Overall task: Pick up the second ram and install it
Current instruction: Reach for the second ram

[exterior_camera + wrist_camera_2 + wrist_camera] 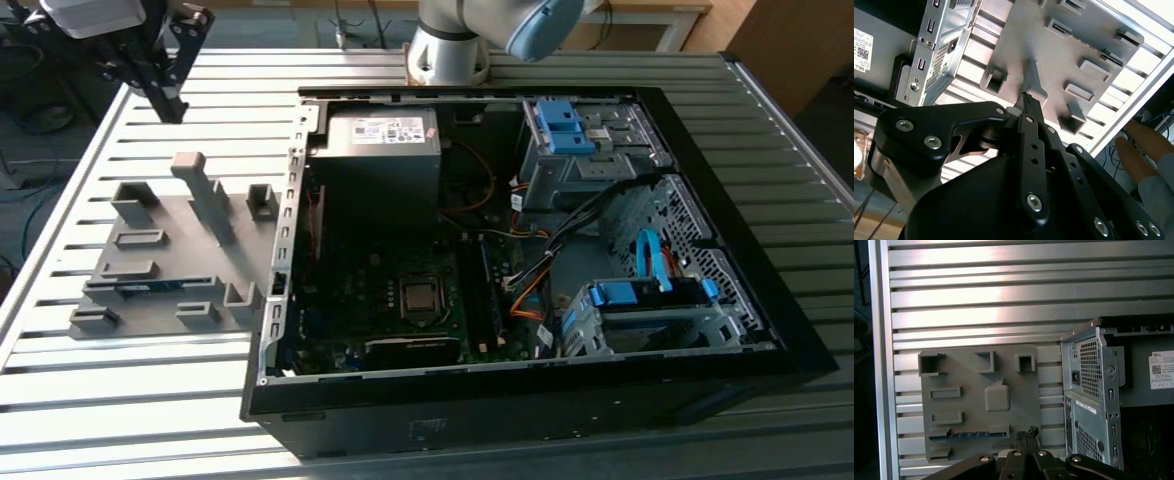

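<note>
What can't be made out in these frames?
- second ram: first wrist view, just a blue edge; the grey holder slot hides the rest.
- case interior: exterior view, board detail too dark and small.
- holder's near part: second wrist view, the tool covers it.

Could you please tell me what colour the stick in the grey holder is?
The second ram is blue, seen best in the first wrist view.
</note>
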Action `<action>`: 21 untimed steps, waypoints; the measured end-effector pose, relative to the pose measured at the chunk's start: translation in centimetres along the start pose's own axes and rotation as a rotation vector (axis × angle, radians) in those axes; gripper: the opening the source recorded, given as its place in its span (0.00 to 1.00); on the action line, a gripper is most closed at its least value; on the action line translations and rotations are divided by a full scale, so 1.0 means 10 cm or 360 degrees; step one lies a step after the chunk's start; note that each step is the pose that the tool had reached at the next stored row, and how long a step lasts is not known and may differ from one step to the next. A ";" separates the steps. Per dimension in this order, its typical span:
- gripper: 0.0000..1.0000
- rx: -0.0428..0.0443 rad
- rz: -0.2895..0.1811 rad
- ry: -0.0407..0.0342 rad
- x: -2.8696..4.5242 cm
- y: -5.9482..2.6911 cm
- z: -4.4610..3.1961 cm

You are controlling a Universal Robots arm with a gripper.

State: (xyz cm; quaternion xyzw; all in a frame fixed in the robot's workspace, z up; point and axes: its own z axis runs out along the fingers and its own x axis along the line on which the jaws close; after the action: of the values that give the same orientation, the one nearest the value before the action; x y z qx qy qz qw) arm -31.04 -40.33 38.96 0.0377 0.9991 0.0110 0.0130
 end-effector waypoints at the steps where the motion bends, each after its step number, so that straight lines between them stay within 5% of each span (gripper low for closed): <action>1: 0.11 0.0000 0.0000 0.0001 0.002 -0.009 0.001; 4: 0.11 0.0001 0.0000 0.0011 0.003 -0.025 0.002; 7: 0.11 0.0004 0.0001 0.0055 0.003 -0.030 0.006; 8: 0.11 0.0004 0.0001 0.0061 0.004 -0.031 0.007; 21: 0.11 0.0005 -0.0001 0.0061 0.177 -0.100 0.001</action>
State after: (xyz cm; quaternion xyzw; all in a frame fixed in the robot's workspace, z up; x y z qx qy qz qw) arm -32.89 -41.19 38.88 0.0371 0.9992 0.0103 -0.0062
